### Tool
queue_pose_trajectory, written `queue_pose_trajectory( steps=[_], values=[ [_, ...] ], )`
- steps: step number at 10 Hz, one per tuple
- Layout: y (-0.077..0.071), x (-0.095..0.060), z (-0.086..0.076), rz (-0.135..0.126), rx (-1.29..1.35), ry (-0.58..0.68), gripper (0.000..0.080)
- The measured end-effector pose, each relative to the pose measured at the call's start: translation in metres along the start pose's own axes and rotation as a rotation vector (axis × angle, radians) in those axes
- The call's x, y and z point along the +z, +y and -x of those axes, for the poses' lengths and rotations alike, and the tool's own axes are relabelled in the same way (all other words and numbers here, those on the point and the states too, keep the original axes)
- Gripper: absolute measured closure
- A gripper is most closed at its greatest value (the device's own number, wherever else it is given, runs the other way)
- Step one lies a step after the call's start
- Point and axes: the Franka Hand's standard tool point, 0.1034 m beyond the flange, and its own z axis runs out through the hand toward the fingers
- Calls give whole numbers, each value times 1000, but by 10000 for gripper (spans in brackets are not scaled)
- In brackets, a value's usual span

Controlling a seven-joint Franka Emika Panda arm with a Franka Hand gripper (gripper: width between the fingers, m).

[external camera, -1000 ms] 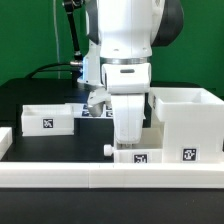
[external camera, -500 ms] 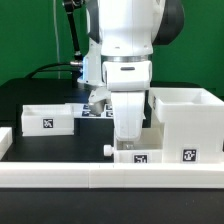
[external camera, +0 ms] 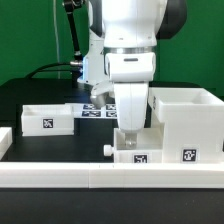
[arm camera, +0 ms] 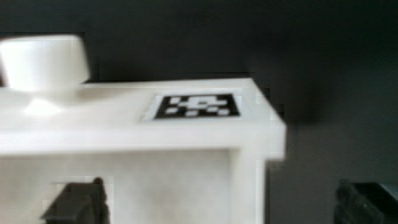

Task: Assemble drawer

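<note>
Arm (external camera: 130, 60) raised slightly, marker board (external camera: 95, 108) partly visible behind. End effector (arm camera: 217, 203) spread, empty, straight above knobbed tray (external camera: 133, 152). Tray at counter (external camera: 30, 95) edge nearest exterior camera, just beside casing (external camera: 185, 125). Knob (external camera: 108, 151) points exterior view's left. Likely next: rise further.

Exterior view faces the arm (external camera: 126, 45) frontally; wrist view looks closely onto the same tray (external camera: 128, 155)
</note>
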Motion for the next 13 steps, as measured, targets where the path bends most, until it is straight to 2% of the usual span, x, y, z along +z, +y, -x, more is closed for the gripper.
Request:
queue_pose_trajectory(
  steps=[2, 4, 6, 7, 9, 11, 13],
  values=[
    [9, -25, 8, 8, -9, -19, 152],
    [17, -32, 29, 9, -30, -28, 151],
    [15, -30, 41, 2, -16, -29, 151],
    [17, -30, 39, 22, -14, -25, 151],
    [16, -28, 40, 18, -13, -25, 151],
    [18, -13, 52, 6, -50, -10, 151],
    [22, -7, 57, 2, -77, -1, 151]
  ],
)
